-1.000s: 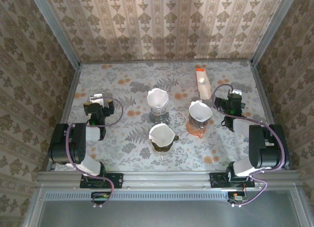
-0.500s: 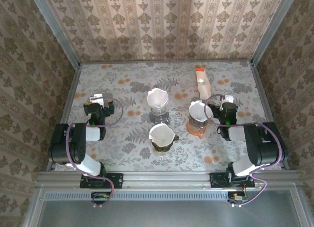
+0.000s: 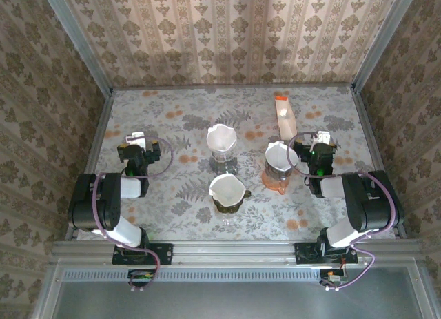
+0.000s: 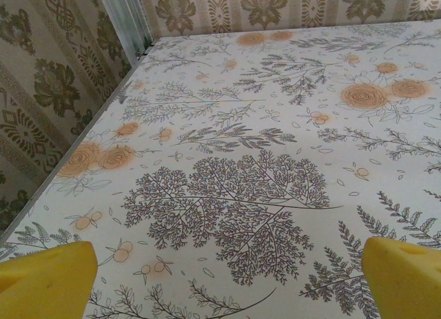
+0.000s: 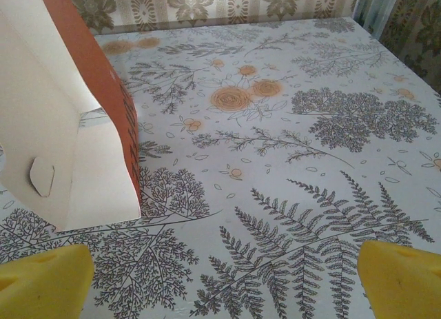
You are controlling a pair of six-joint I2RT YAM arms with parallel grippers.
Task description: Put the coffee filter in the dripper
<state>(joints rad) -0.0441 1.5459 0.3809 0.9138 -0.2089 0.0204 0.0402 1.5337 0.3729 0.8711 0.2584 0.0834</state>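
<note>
On the table [image 3: 172, 105], whose glossy cloth is printed with grey ferns and orange roses, three cone-shaped drippers stand close together near the middle: a clear-looking far dripper [image 3: 222, 158], a dark near dripper [image 3: 227, 204] and a right dripper [image 3: 278, 174] on a flat orange base. Each holds a white paper coffee filter [image 3: 222, 137] with a wavy, crumpled rim that stands up out of its cone. Beyond the right dripper lies a long cardboard filter box [image 3: 283, 114], orange along its edges and plain white on its broad faces. The left gripper [image 3: 136, 141] sits low over bare cloth at the left, its blunt yellow fingertips [image 4: 48, 281] spread wide with nothing between them. The right gripper [image 3: 319, 143] hangs just right of the right dripper, likewise spread wide and empty, with the box just beyond it on its left.
</note>
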